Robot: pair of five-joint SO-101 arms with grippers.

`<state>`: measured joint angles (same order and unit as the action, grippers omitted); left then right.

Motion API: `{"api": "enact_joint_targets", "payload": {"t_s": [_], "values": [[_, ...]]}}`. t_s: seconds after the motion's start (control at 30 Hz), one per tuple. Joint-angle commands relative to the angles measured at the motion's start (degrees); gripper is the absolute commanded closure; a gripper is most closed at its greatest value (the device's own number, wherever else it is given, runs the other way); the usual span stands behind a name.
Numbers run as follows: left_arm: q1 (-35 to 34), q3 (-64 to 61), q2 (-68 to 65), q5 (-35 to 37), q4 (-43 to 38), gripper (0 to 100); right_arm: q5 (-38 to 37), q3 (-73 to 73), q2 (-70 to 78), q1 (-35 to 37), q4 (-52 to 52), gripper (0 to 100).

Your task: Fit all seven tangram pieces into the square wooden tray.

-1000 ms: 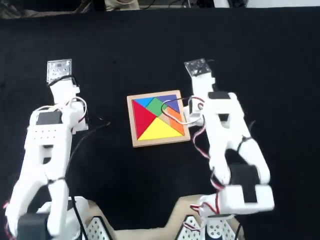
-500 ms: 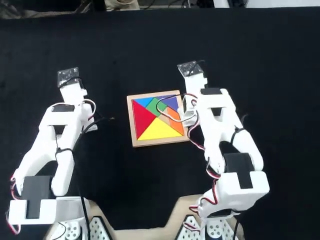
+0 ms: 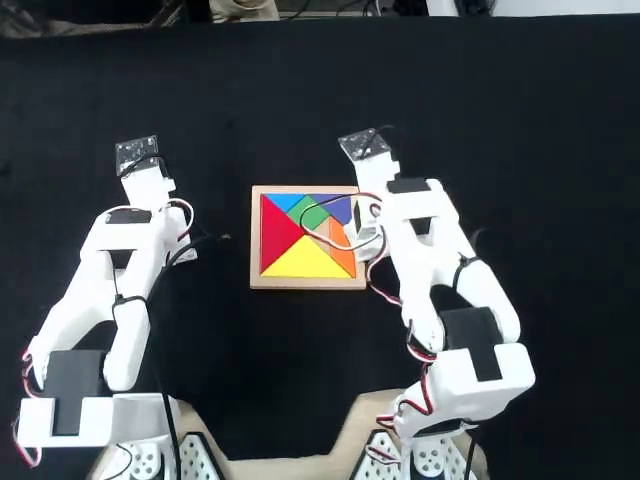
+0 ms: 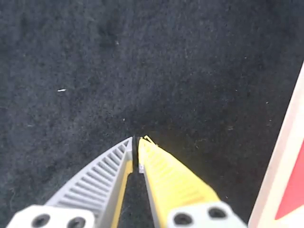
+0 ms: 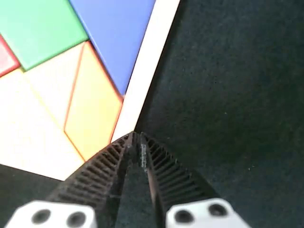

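The square wooden tray (image 3: pixel 256 240) lies mid-table with its edges square to the table, and coloured tangram pieces cover its inside. I see a red triangle (image 3: pixel 280 235), a yellow triangle (image 3: pixel 305 262), a green piece (image 3: pixel 315 213) and a blue piece (image 3: pixel 340 207). My right gripper (image 5: pixel 136 137) is shut with nothing in it, its tip against the tray's rim (image 5: pixel 147 66) beside the orange piece (image 5: pixel 92 99). My left gripper (image 4: pixel 137 140) is also shut with nothing in it. It sits low over the black cloth, a short way off the tray's other rim (image 4: pixel 280 175).
Black cloth (image 3: pixel 520 150) covers the whole table. The two white arms (image 3: pixel 110 280) stand on either side of the tray, with their bases at the near edge. Loose servo wires (image 3: pixel 345 240) hang over the tray's right part.
The tray has turned from tilted to square and slid a little left, with my right gripper moving left against its rim. The left arm shifted earlier and has kept still since.
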<state>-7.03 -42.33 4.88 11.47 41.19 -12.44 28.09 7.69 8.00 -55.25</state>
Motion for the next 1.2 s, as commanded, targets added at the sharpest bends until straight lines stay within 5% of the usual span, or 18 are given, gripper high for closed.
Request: {"api": "enact_joint_targets", "payload": {"t_s": [0.0,0.2,0.27,0.4,0.63,1.03,1.17], "values": [[0.7,2.9,0.2,0.4,-2.7,97,-0.3,-0.6,-0.7,0.7,-0.8,98.8],[1.4,7.2,0.3,-0.4,-10.5,97,0.4,-7.2,-10.2,-6.3,-5.0,98.8],[2.6,10.8,0.4,-5.6,-9.3,97,1.3,-10.2,-16.6,-8.8,-6.7,98.8],[3.2,20.9,4.1,-16.6,1.8,97,1.2,-14.6,-28.1,-9.7,-7.5,98.8],[-2.2,42.4,26.3,-5.6,26.0,97,1.8,-20.2,-46.5,-9.6,-14.6,98.7],[-3.3,15.5,63.3,-12.0,26.8,97,6.5,-17.7,-74.2,-6.2,-30.1,98.5],[-2.8,-1.6,74.9,-14.3,20.8,97,6.9,-6.8,-81.7,-6.2,-27.9,91.8]]}}
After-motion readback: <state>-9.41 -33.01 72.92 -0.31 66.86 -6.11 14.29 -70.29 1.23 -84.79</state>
